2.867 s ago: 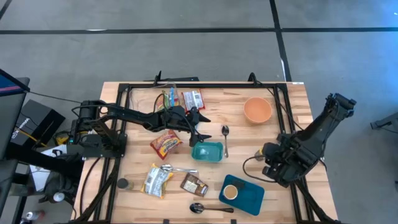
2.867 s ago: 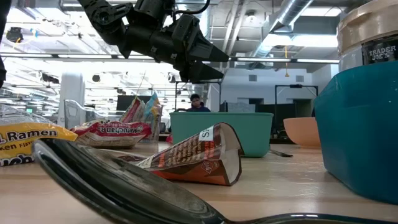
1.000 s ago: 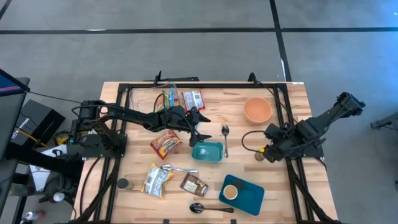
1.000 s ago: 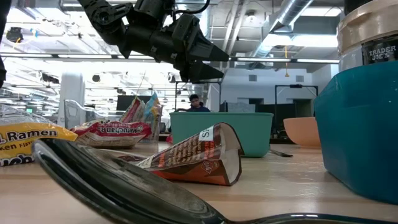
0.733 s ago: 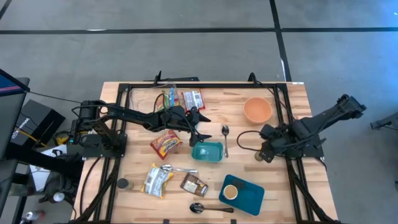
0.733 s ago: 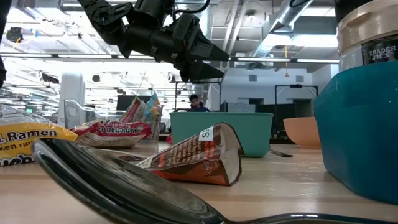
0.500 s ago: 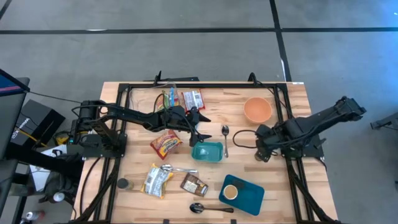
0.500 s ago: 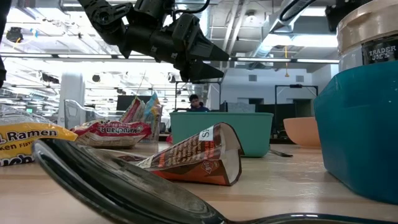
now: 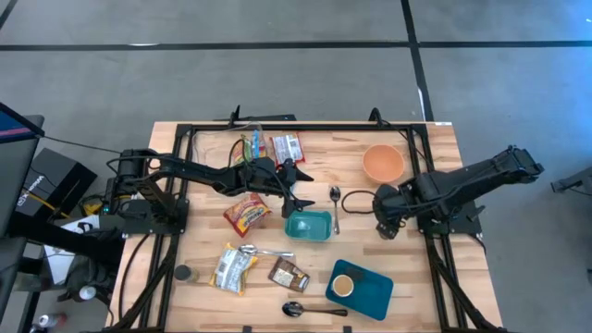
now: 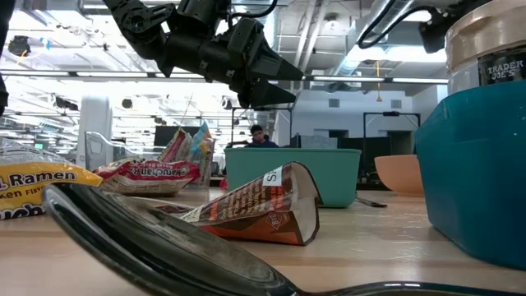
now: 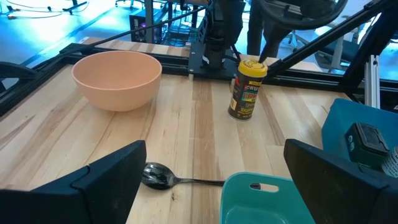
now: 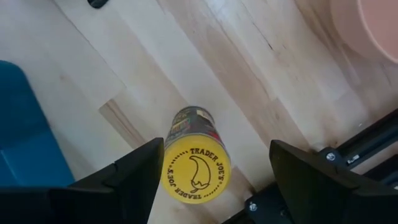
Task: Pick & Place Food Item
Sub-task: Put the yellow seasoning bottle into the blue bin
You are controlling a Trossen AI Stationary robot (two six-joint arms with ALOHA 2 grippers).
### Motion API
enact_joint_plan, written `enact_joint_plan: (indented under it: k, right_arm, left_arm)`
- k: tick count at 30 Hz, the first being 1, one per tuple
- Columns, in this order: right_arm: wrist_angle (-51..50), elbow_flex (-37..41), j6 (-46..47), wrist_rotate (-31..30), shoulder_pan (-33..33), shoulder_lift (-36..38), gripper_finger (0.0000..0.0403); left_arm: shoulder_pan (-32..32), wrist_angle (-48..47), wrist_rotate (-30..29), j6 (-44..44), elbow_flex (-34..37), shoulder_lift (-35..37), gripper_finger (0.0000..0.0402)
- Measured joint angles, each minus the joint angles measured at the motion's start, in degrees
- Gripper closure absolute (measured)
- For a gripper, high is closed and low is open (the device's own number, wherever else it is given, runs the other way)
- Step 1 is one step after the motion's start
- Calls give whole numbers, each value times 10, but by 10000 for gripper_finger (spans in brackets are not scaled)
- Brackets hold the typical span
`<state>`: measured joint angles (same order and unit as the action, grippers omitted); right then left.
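A can with a yellow lid (image 12: 196,169) stands upright on the wood at the table's right side, also seen in the left wrist view (image 11: 247,88). My right gripper (image 12: 217,149) hangs above it, pointing down and open, one finger on either side of the can, touching nothing; in the high view the right gripper (image 9: 385,222) covers the can. My left gripper (image 9: 294,190) waits open in the air over the table's middle, just beyond the far edge of the teal container (image 9: 308,225), with nothing between its fingers (image 11: 112,177).
A peach bowl (image 9: 383,164) sits at the far right, and a blue tray (image 9: 361,287) bearing a jar at the near right. Spoons (image 9: 335,205) and food packets (image 9: 246,213) (image 9: 234,266) (image 9: 289,274) lie around the teal container. A black frame (image 9: 421,176) rims the table.
My right gripper has swung from the table's right edge toward the table's middle, sinking a little and rolling about its own axis, and now hangs over the can. Its fingers have opened wider. The can and everything else stand where they were.
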<state>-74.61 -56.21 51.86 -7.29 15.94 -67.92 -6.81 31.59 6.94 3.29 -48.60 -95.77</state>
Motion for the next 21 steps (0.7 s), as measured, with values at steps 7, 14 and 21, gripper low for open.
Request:
enact_joint_plan:
  k: [7, 14, 21]
  right_arm:
    - [20, 44, 2, 17, 0, 0, 117]
    - [32, 78, 1, 30, 0, 3, 117]
    - [60, 70, 0, 32, 0, 15, 117]
  left_arm:
    - [0, 0, 0, 0, 0, 0, 27]
    - [0, 0, 0, 0, 0, 0, 27]
    - [0, 6, 0, 0, 0, 0, 27]
